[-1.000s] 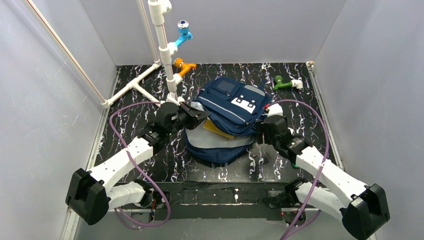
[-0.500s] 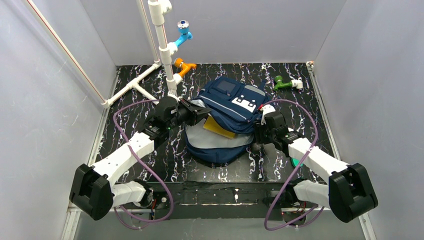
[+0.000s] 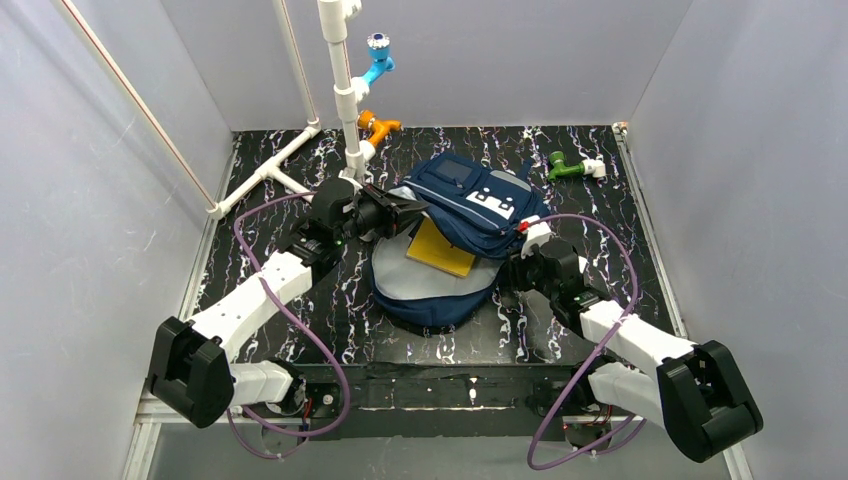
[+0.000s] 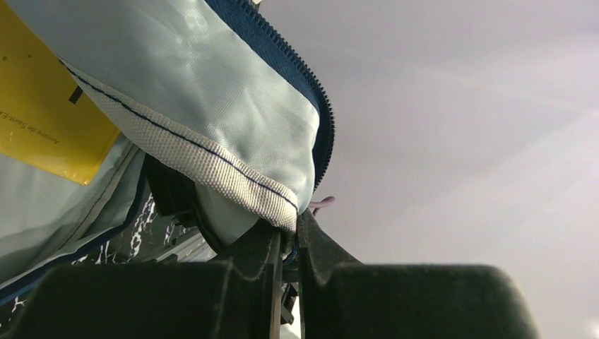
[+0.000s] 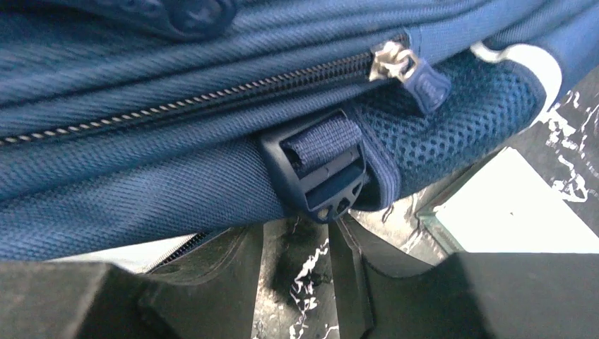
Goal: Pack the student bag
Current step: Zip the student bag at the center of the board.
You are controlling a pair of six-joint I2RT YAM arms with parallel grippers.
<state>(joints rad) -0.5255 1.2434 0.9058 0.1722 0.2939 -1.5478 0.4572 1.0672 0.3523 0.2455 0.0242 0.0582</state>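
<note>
Your left arm [image 3: 250,305] reaches from the lower left up toward the centre of the frame. Its left pincer [image 3: 405,210] is clamped tight on the grey-lined edge of the student bag's [image 3: 470,200] opened flap and holds it up. The bag lies at the centre of the marbled table [image 3: 640,180], with a yellow book [image 3: 440,250] showing in its mouth.

Your right arm [image 3: 625,335] lies low at the lower right. Its right pincer [image 5: 297,240] sits at the bag's right side, fingers apart with nothing between them, just under a buckle [image 5: 321,173].

Since a second ago the flap has been drawn further back, more of the yellow book shows, and the right pincer has narrowed.
</note>
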